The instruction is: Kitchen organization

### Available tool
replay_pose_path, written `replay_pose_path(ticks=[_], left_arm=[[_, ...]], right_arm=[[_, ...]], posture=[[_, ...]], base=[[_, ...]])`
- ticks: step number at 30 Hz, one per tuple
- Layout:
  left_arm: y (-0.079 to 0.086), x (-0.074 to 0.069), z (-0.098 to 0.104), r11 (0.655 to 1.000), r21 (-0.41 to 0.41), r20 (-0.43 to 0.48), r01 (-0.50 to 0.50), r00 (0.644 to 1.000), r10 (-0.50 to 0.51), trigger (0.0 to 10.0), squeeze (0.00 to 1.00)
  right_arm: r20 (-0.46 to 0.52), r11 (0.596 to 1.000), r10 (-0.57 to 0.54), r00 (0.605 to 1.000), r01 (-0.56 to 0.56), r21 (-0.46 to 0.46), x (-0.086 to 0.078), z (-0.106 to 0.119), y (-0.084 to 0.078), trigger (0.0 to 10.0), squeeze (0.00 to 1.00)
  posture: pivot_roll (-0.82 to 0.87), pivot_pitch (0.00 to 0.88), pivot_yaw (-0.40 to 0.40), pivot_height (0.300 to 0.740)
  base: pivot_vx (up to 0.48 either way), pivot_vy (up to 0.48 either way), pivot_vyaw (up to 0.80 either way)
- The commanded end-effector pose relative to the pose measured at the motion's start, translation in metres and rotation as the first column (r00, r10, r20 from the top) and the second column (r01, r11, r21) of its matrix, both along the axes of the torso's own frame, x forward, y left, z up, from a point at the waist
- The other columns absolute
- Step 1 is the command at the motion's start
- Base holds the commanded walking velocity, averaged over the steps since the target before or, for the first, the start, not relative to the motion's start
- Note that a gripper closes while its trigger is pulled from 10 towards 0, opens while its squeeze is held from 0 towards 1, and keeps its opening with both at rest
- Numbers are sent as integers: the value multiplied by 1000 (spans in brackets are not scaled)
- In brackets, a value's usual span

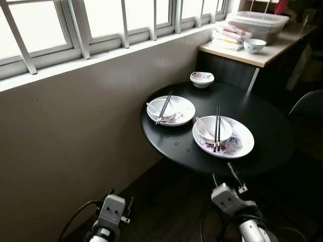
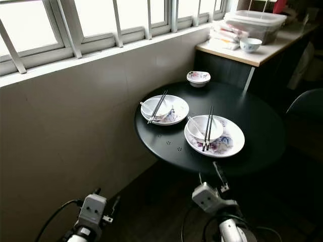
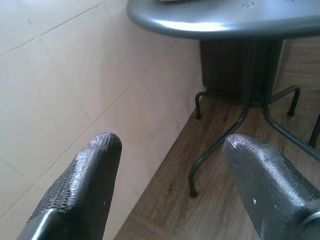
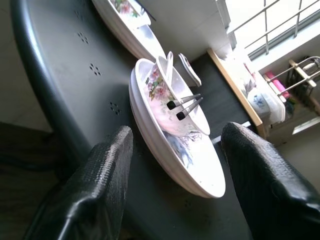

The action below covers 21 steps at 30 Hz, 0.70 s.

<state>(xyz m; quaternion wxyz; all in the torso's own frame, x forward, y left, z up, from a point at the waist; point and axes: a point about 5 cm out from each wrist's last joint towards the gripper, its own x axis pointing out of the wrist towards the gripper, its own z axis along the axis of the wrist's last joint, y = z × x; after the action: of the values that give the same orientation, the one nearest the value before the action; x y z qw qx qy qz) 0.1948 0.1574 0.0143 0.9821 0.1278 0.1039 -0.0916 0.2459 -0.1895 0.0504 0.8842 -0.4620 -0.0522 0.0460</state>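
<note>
A round black table [image 1: 267, 151] carries two white floral plates. The near plate [image 1: 239, 146] holds a bowl [image 1: 209, 132] with a spoon in it and black chopsticks [image 1: 217, 128] laid across. The far plate [image 1: 185, 112] holds the same set, with chopsticks [image 1: 164, 107] across its bowl. A small floral bowl [image 1: 202, 78] sits at the table's far edge. My right gripper [image 4: 175, 150] is open, low at the table's near edge, facing the near plate [image 4: 195, 170]. My left gripper [image 3: 167, 160] is open beside the tiled wall, at table height.
A tiled wall [image 1: 75, 126] under windows runs along the left. At the back right, a counter [image 1: 262, 55] holds a bowl [image 1: 254, 45] and plastic containers [image 1: 257, 22]. A dark chair [image 1: 308, 103] stands to the right. The table's metal legs [image 3: 240, 125] stand on the wooden floor.
</note>
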Motion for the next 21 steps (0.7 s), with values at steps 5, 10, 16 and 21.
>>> replay_pose_path(ticks=[5,10,16,21], left_arm=[[1,-3,-5,1000,3,-30,-6,1000,6,10000,0],[-1,-2,-6,1000,-4,-30,-4,1000,4,10000,0],[-2,-1,-5,1000,-10,-26,-7,1000,7,10000,0],[-2,-1,-5,1000,-11,-25,-7,1000,7,10000,0]], right_arm=[[-58,999,-18,998,16,-31,6,-6,-5,10000,0],[-70,996,-28,997,22,-84,18,-3,-13,10000,0],[-58,983,-108,992,97,-159,31,4,-32,10000,0],[-58,979,-112,992,101,-178,38,8,-36,10000,0]], posture=[[-45,0,20,740],[-49,0,20,740],[-48,0,16,740],[-46,0,15,740]], base=[[0,0,0],[0,0,0],[0,0,0],[0,0,0]])
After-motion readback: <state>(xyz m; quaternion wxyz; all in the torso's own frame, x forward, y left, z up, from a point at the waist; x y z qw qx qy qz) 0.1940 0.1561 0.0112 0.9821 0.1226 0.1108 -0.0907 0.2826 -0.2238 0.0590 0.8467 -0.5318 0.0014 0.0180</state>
